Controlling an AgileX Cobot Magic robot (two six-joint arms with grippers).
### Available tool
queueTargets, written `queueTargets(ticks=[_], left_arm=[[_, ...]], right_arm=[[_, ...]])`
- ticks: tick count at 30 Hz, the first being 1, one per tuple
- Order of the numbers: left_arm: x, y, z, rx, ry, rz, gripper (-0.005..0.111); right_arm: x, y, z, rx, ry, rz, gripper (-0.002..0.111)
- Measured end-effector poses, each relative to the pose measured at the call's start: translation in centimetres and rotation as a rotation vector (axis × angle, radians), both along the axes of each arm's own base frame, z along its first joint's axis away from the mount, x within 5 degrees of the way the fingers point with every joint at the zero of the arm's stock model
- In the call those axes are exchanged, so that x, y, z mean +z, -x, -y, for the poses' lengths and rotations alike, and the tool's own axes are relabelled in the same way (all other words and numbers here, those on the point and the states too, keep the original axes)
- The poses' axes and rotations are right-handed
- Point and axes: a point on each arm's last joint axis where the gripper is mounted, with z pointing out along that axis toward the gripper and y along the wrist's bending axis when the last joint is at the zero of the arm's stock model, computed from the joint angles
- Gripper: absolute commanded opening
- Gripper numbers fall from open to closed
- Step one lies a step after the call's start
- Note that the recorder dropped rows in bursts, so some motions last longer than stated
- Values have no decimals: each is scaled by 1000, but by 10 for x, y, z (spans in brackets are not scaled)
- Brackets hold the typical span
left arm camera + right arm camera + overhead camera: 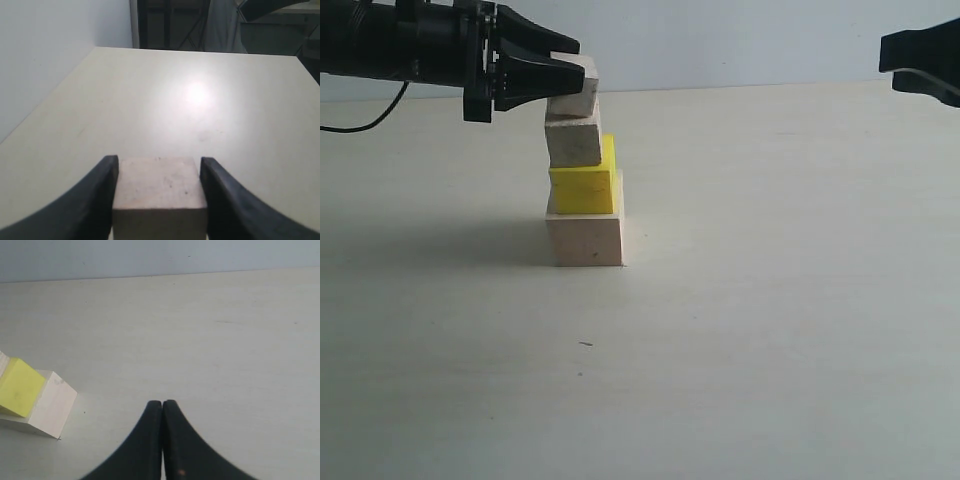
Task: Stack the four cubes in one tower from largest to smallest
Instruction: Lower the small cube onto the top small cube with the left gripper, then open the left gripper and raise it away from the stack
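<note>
A tower stands mid-table: the largest pale wood cube [585,238] at the bottom, the yellow cube [585,186] on it, then a smaller pale wood cube [573,139]. The smallest pale cube [578,88] sits tilted on top, and my left gripper [560,72] is shut on it. Between the left fingers [100,200] the smallest cube [159,192] fills the gap. My right gripper [163,404] is shut and holds nothing, high at the right [920,62]. It sees the largest cube [47,407] and the yellow cube [19,386].
The pale table [770,300] spreads around the tower, with a light wall behind. A black cable [360,122] hangs from the left arm at the far left. Dark frames and furniture [170,25] stand beyond the table's far edge.
</note>
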Motion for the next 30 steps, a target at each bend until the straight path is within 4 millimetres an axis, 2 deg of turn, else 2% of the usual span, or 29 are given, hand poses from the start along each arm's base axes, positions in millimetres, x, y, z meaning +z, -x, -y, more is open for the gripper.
queueTargets(ticks=[6, 18, 22, 24, 26, 30], left_arm=[[1, 0, 0, 6, 9, -1, 70], [2, 0, 0, 16, 18, -38, 70], [19, 5, -1, 22, 29, -27, 69], [31, 9, -1, 23, 35, 0, 65], [49, 15, -4, 27, 43, 43, 54], [88, 32, -12, 42, 62, 131, 15]], right_arm=[[0, 0, 0, -1, 0, 4, 0], [1, -1, 0, -3, 1, 12, 0], [1, -1, 0, -4, 1, 13, 0], [1, -1, 0, -5, 1, 15, 0], [1, -1, 0, -5, 1, 15, 0], [2, 0, 0, -5, 0, 17, 0]])
